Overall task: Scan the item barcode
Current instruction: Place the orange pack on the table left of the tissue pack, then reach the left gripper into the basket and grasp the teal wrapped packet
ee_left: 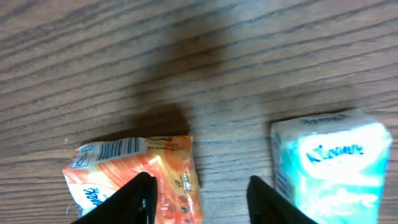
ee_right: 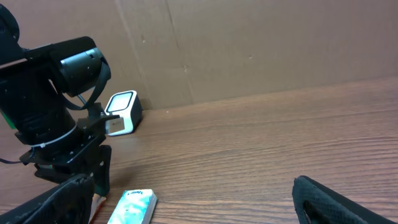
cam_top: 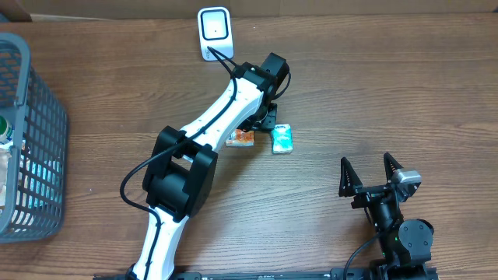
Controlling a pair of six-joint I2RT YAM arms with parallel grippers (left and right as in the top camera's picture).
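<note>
Site: wooden tabletop with a brown cardboard wall behind it.

Item: the orange pack lies flat on the tabletop near the middle. Its barcode faces up, along the far edge as the left wrist view has it. A teal pack lies just beside it on the right, with a strip of bare wood between them. The two do not touch.

Scanner: the white scanner stands at the far edge of the tabletop, by the wall and well apart from both packs.

Left tool: it hangs directly above the packs, with the left arm reaching diagonally across the tabletop. The jaws are spread. One of the fingers overlaps the near part of the orange pack, and the other sits over the bare wood between the packs. Nothing is pinched. Whether the first finger touches the wrapper cannot be told.

Right tool: it is at the near right, well apart from the packs. The jaws are fully spread and hold nothing.

Other: a grey wire basket stands at the left edge. Its contents are too cropped to identify.
</note>
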